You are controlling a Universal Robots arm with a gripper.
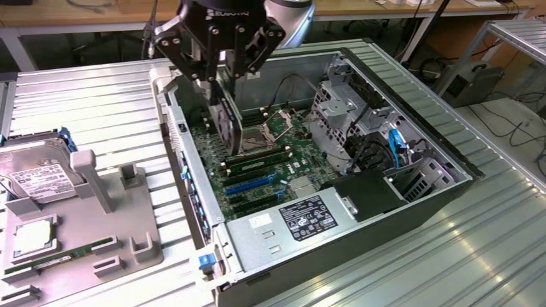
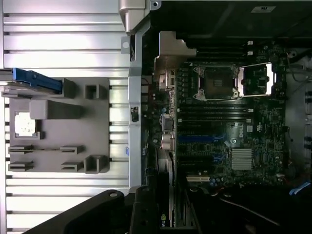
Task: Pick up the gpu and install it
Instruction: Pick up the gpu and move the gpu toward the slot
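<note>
gpu (image 1: 224, 125): hangs edge-down, upper centre of exterior view, above motherboard (image 1: 286, 163) slots.
gripper (image 1: 220, 78): clamped on gpu's top edge.
risk: likely tilt; connector misses slot, bracket snags case (image 1: 375, 236) wall.

The tabletop (image 1: 94, 96) is ribbed bare metal, silver and matt, with a soft sheen along the ridges. The case (image 1: 298, 70) is dull grey sheet metal inside, with dark, smooth outer walls. The motherboard (image 1: 286, 157) is green circuit board, shiny at its slots, and carries a finned silver metal heatsink (image 1: 305, 187). The gpu (image 1: 224, 125) has a smooth black face. The pincer (image 1: 217, 86) is black with a slight gloss. The holder (image 1: 111, 243) is smooth, matt grey plastic. The hard drive (image 1: 38, 176) is silver metal under a white paper label. A tab (image 1: 206, 261) on the case is blue plastic.
</note>
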